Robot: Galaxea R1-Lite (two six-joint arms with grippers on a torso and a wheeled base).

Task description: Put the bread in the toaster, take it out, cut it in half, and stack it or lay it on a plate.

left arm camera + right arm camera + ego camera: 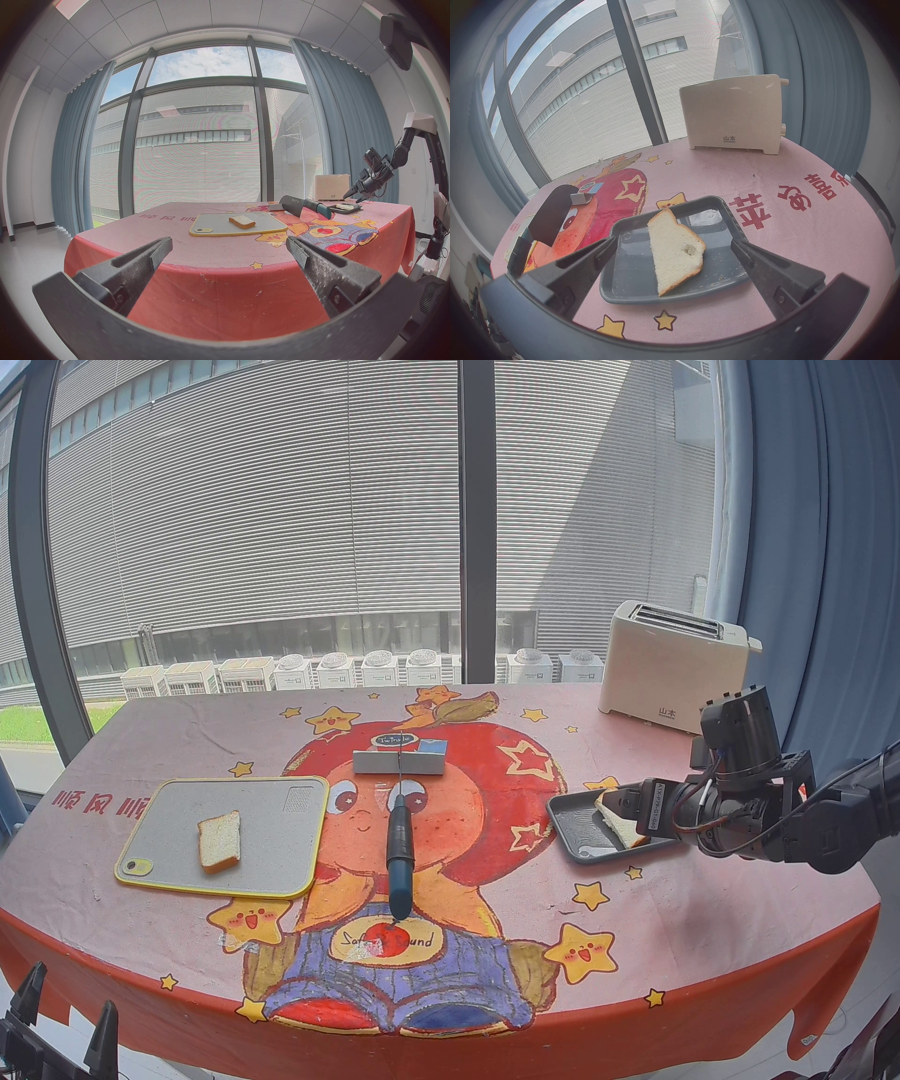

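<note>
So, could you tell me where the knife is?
In the head view, the knife sits mid-table, cutting board on its left, grey plate on its right.

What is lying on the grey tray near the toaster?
One half slice of bread lies flat on the tray, cut edge straight. The patch of tray floor beneath the bread is covered.

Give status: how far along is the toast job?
Done: bread cut; one half lies on the gray plate, knife stands in its holder. In hand: nothing; right hand open at that half. Left: move the other half from the cutting board to the plate.
</note>
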